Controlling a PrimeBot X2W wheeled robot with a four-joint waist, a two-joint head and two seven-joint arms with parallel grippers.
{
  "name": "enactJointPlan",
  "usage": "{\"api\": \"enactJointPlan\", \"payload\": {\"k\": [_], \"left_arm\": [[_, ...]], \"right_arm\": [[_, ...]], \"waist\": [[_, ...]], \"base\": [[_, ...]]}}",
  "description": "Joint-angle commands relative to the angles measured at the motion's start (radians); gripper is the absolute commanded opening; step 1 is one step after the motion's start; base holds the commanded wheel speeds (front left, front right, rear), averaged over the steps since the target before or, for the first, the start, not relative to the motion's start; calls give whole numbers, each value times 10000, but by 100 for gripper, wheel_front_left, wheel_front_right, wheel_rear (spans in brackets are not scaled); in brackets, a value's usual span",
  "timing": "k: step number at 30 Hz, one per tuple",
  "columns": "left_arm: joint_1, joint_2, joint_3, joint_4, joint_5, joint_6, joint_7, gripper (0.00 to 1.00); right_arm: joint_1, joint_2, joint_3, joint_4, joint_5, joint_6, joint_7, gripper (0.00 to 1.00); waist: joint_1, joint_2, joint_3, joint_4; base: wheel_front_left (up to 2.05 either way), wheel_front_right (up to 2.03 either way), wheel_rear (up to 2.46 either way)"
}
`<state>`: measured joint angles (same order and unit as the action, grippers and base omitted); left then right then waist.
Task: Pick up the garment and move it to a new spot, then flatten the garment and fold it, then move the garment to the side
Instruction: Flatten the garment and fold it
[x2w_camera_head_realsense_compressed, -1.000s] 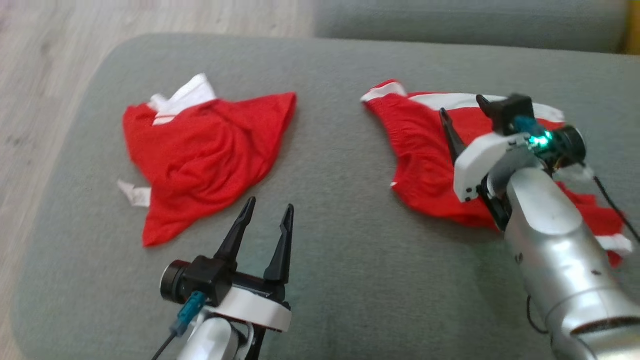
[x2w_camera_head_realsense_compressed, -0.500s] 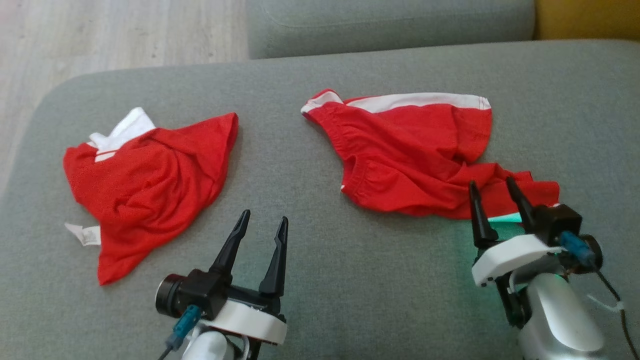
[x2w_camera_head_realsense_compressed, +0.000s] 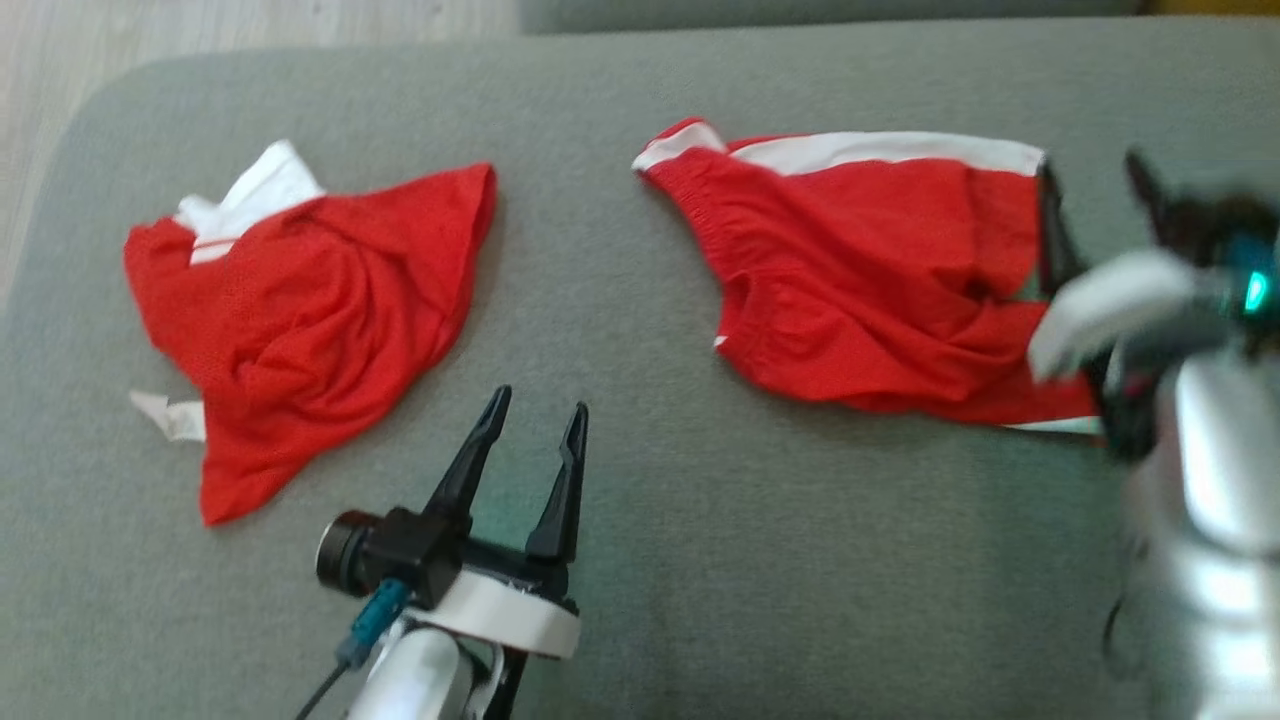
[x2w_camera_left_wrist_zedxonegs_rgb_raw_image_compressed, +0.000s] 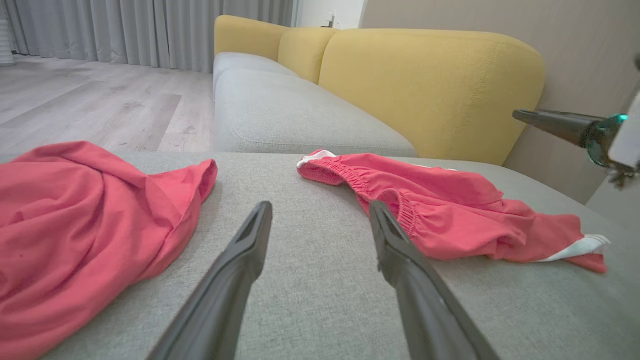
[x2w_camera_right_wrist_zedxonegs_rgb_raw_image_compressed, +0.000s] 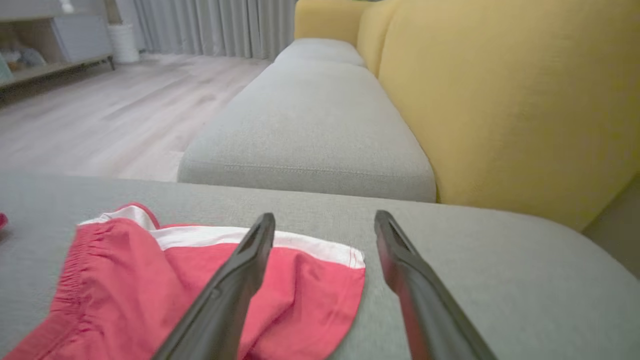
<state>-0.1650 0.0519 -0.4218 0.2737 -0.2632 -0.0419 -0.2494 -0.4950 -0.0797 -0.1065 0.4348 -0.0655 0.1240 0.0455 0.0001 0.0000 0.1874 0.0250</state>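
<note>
Left gripper (x2w_camera_head_realsense_compressed: 540, 402), lower centre, and right gripper (x2w_camera_right_wrist_zedxonegs_rgb_raw_image_compressed: 325, 218), over the red shorts (x2w_camera_head_realsense_compressed: 860, 270), gape wide and empty; the red shirt's (x2w_camera_head_realsense_compressed: 300, 320) white tag (x2w_camera_head_realsense_compressed: 165, 415) at left is unreadable.

Left pincer (x2w_camera_left_wrist_zedxonegs_rgb_raw_image_compressed: 319, 206), wide-spread, over grey cushion (x2w_camera_left_wrist_zedxonegs_rgb_raw_image_compressed: 320, 310) between red shirt (x2w_camera_left_wrist_zedxonegs_rgb_raw_image_compressed: 75, 225) and red shorts (x2w_camera_left_wrist_zedxonegs_rgb_raw_image_compressed: 450, 210).

Right pincer (x2w_camera_head_realsense_compressed: 1090, 170) blurred, hides shorts (x2w_camera_head_realsense_compressed: 880, 270) end; shirt (x2w_camera_left_wrist_zedxonegs_rgb_raw_image_compressed: 75, 225) cut by left wrist view edge.
</note>
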Motion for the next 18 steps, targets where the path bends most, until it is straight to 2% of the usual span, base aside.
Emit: {"api": "enactJointPlan", "payload": {"k": [1, 9, 13, 18], "left_arm": [[-444, -17, 207, -268, 63, -43, -124, 100], [-872, -17, -103, -227, -131, -68, -124, 100], [-1027, -17, -269, -226, -257, 4, -124, 100], [-1136, -17, -338, -260, -354, 73, -124, 100]], "right_arm": [[-844, -253, 287, 0, -156, 67, 556, 100], [-2886, -1256, 1020, 2935, 311, 67, 3471, 100], [-3350, -1726, 1715, 4058, 690, 67, 4166, 100], [-3632, -2089, 2264, 4763, 955, 67, 4387, 100]], "waist": [[-1, 0, 405, 403], [-1, 0, 1118, 1296], [-1, 0, 1343, 1631], [-1, 0, 1505, 1823]], "base": [[0, 0, 0], [0, 0, 0], [0, 0, 0], [0, 0, 0]]}}
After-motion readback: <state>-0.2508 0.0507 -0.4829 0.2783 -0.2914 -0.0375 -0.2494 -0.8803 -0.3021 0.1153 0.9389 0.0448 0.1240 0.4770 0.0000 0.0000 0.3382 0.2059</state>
